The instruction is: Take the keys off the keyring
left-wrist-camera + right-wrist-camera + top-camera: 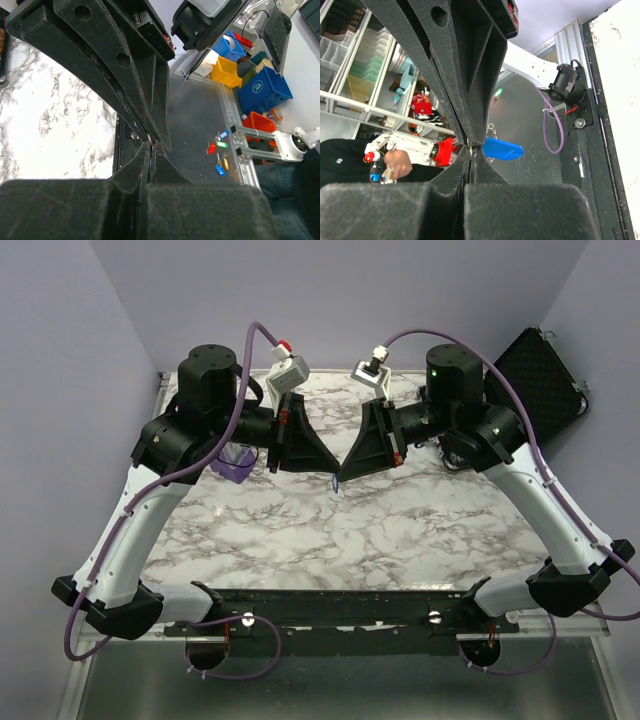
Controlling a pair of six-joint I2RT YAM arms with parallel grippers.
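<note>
- The keys (502, 149), a small blue bundle, hung in the air over the worktop (300, 530), right where both jaws met.
- Its long side pointed away from the tips, toward the near edge.
- The left jaws and the right jaws were shut, tip to tip; which pair held the keyring (492, 132) was hidden.
</note>
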